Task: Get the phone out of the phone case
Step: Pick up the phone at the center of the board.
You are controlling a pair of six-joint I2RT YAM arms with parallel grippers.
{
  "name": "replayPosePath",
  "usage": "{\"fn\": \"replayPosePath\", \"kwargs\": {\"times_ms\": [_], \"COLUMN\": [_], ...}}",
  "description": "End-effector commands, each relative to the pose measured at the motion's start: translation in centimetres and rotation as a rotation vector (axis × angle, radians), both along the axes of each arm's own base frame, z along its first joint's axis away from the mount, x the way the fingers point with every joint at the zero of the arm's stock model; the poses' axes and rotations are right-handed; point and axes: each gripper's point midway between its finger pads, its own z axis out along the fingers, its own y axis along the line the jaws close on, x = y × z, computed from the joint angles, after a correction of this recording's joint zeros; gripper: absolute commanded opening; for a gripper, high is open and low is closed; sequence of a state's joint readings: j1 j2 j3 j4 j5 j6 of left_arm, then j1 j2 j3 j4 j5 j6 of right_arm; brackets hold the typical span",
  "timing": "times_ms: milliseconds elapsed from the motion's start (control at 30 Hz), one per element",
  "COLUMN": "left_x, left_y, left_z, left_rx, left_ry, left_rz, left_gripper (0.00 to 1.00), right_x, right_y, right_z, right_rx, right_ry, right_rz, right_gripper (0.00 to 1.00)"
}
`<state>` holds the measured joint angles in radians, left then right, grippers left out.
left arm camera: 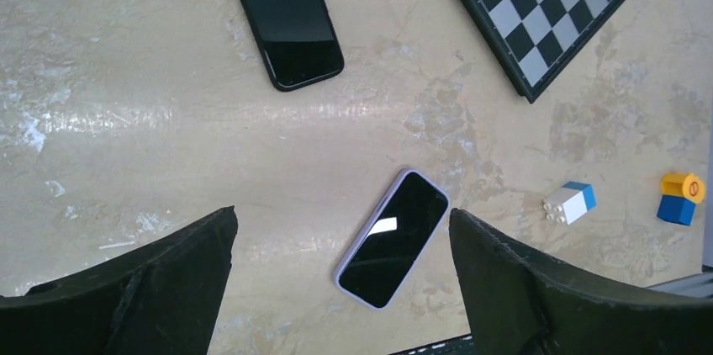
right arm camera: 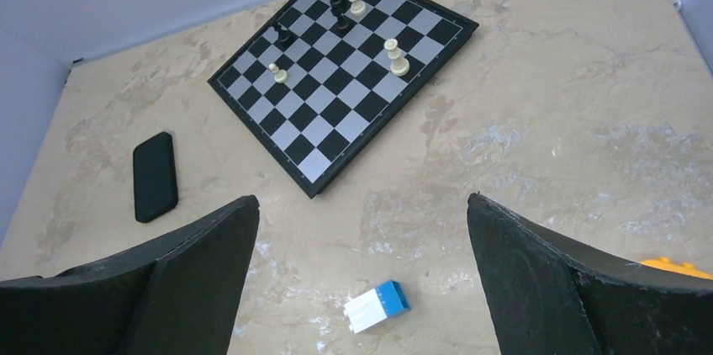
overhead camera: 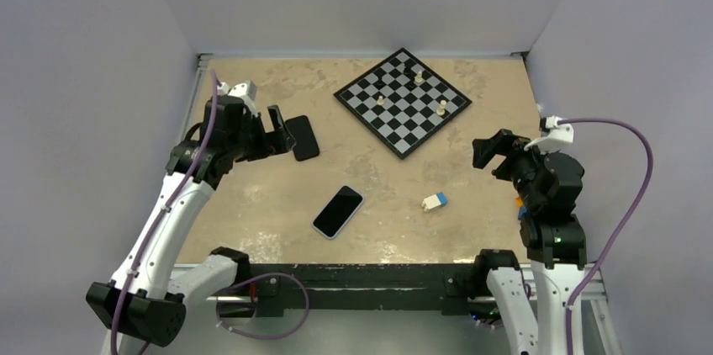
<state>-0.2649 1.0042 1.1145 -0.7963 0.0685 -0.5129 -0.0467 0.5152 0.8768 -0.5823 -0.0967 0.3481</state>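
A phone with a dark screen in a pale lilac case [overhead camera: 338,211] lies flat on the table near the front middle; it also shows in the left wrist view [left arm camera: 393,239]. My left gripper [overhead camera: 282,135] hangs open and empty above the table at the left, well away from the phone; in its wrist view [left arm camera: 342,220] the phone lies between the fingers, far below. My right gripper [overhead camera: 490,151] is open and empty at the right, raised above the table, and shows in its wrist view [right arm camera: 361,203].
A flat black phone-shaped slab [overhead camera: 301,137] lies just right of the left gripper. A chessboard [overhead camera: 402,101] with a few pieces sits at the back. A blue-and-white brick [overhead camera: 434,201] lies right of the phone. An orange-and-blue brick [left arm camera: 679,198] lies near the right arm.
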Motion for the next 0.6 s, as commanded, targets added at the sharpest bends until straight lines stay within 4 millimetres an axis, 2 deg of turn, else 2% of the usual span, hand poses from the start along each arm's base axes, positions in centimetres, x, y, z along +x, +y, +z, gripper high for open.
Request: {"fn": "replayPosePath", "kwargs": {"times_ms": [0, 100, 267, 467, 567], "left_x": [1.0, 1.4, 3.6, 7.0, 8.9], "left_y": [0.5, -0.8, -2.4, -1.0, -1.4], "left_z": [0.1, -1.3, -4.5, -9.5, -11.5], "left_rx": [0.04, 0.022, -0.014, 0.124, 0.143], "left_ry": [0.024, 0.126, 0.273, 0.437, 0.472], "left_rz": [0.029, -0.015, -0.005, 0.12, 0.114], "left_gripper": [1.0, 1.0, 1.0, 1.0, 1.0], "right_x": [-0.2, 0.0, 0.1, 0.4, 0.3], "right_y": [-0.1, 0.4, 1.3, 2.3, 2.5], "right_z": [1.5, 1.3, 0.9, 0.5, 0.6], "right_rx": [-0.048, -0.069, -0.066, -0.043, -0.037], "right_ry": [-0.04, -0.022, -0.018, -0.01, -0.028], "right_rz": [0.019, 0.058, 0.117, 0.171, 0.18], "right_gripper": [0.99, 0.99, 0.99, 0.99, 0.99]}}
